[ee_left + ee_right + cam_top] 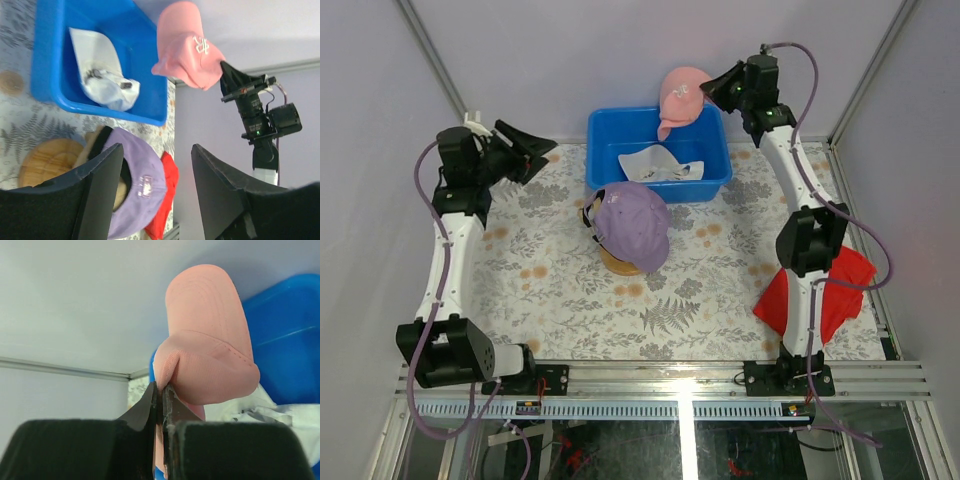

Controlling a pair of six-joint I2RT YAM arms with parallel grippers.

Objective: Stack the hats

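Observation:
My right gripper (712,90) is shut on the pink hat (680,98) and holds it in the air over the far right corner of the blue bin (605,160); its fabric is pinched between the jaws (162,390). The pink hat also shows in the left wrist view (185,45). The white hat (660,165) lies in the bin. The lavender hat (635,225) tops a stack on a wooden dome (620,265) in mid table, with black and tan fabric under it. My left gripper (535,150) is open and empty at the far left, its fingers (102,185) wide apart.
A flat red cloth (820,290) lies at the right by the right arm's base. The floral table cover (540,290) spreads around the stack. The wooden dome (45,162) shows in the left wrist view. Cage walls close in at the back and sides.

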